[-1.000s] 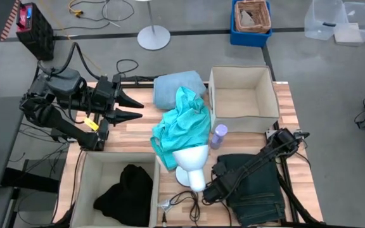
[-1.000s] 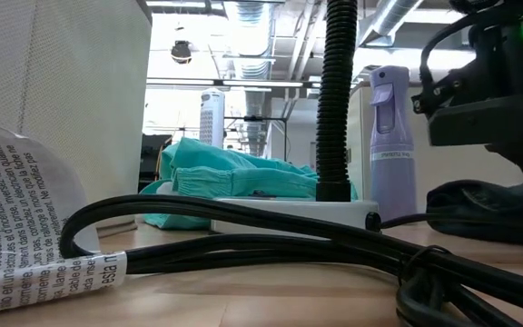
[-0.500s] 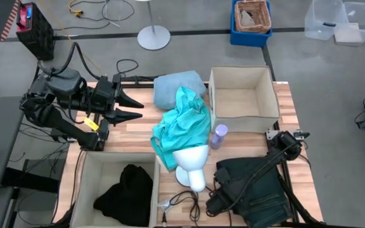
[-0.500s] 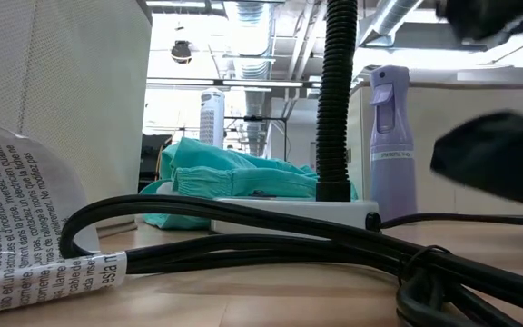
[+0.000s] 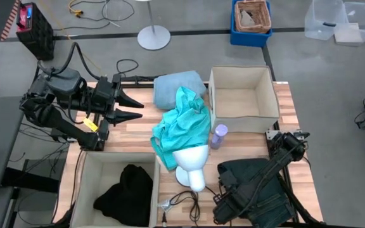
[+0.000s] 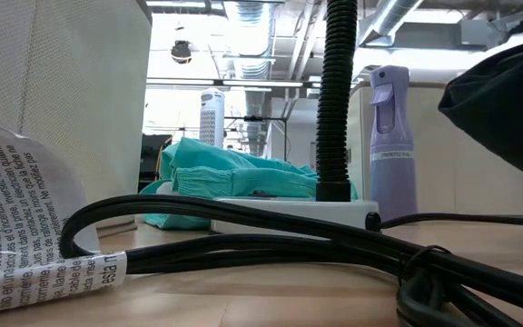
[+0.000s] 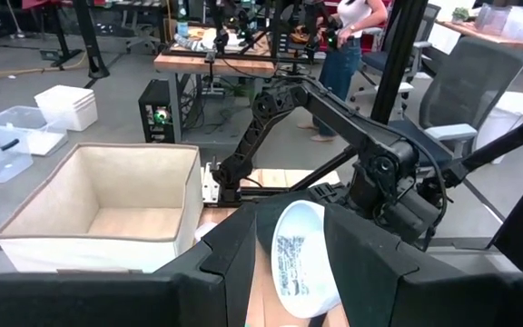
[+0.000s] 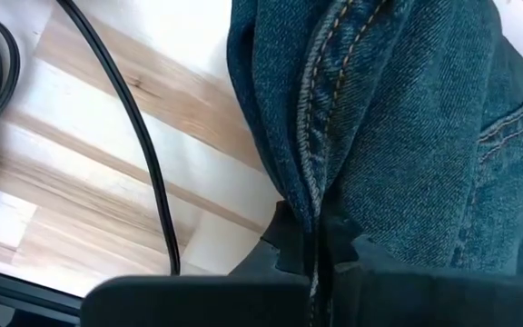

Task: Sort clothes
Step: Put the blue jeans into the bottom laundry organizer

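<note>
The dark blue-green jeans (image 5: 255,183) are at the near right with my right gripper (image 5: 222,201) shut on them; the low view shows the jeans (image 6: 507,100) as a dark mass above the tabletop. A teal shirt (image 5: 182,123) lies behind the white desk lamp (image 5: 192,166). A pale blue garment (image 5: 176,88) lies at the far edge. A black garment (image 5: 128,190) lies in the near left bin (image 5: 84,174). My left gripper (image 5: 134,107) stands open and held high at the far left, touching nothing. My right gripper pinches a stitched seam fold of the jeans (image 8: 314,195) between its two fingers (image 8: 284,241). They come from above, pointing steeply down, and lie along the seam. The denim beside the hold is raised off the wooden tabletop (image 8: 80,136); how much still rests there I cannot tell.
An open beige box (image 5: 243,98) stands at the far right. A lilac spray bottle (image 5: 219,135) stands between it and the desk lamp. Black cables (image 5: 182,201) lie by the near edge, and one runs beneath the jeans (image 8: 143,154).
My right gripper has risen and drifted toward the table's near edge, still shut on the jeans. The jeans' left part has come up with it: in the low view the dark cloth that lay on the table now hangs above it.
</note>
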